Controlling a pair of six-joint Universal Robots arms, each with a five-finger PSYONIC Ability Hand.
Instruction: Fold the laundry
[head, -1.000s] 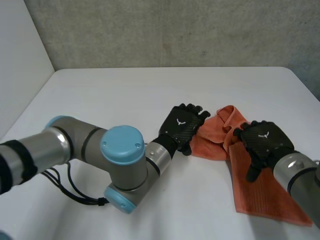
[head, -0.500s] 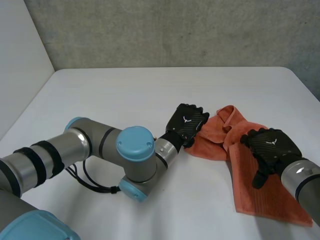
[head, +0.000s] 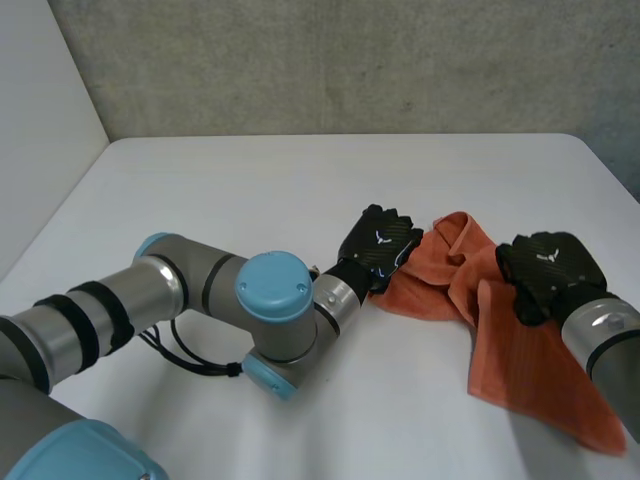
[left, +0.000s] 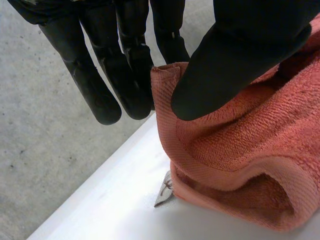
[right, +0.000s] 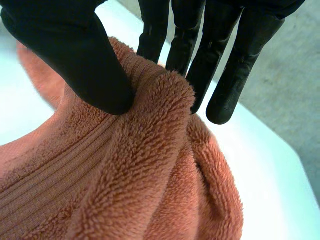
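An orange towel (head: 440, 285) lies rumpled right of the table's middle, its long part running toward the near right (head: 545, 385). My left hand (head: 380, 245) is at the towel's left edge. In the left wrist view its thumb (left: 240, 60) presses a raised fold of the towel (left: 240, 150) against the fingers (left: 125, 75). My right hand (head: 548, 268) sits on the towel's right side. Its thumb (right: 70, 50) and fingers (right: 220, 65) pinch a ridge of the towel (right: 125, 175) between them. A small label (left: 164, 189) sticks out under the fold.
The white table (head: 250, 190) stretches bare to the left and far side. A grey wall (head: 350, 60) stands behind it. My left arm (head: 200, 300) reaches across the near left of the table.
Both hands have closed onto the towel. The right hand has shifted right and back, pulling its part of the towel along with it. The left hand's fingers have curled in at the left edge.
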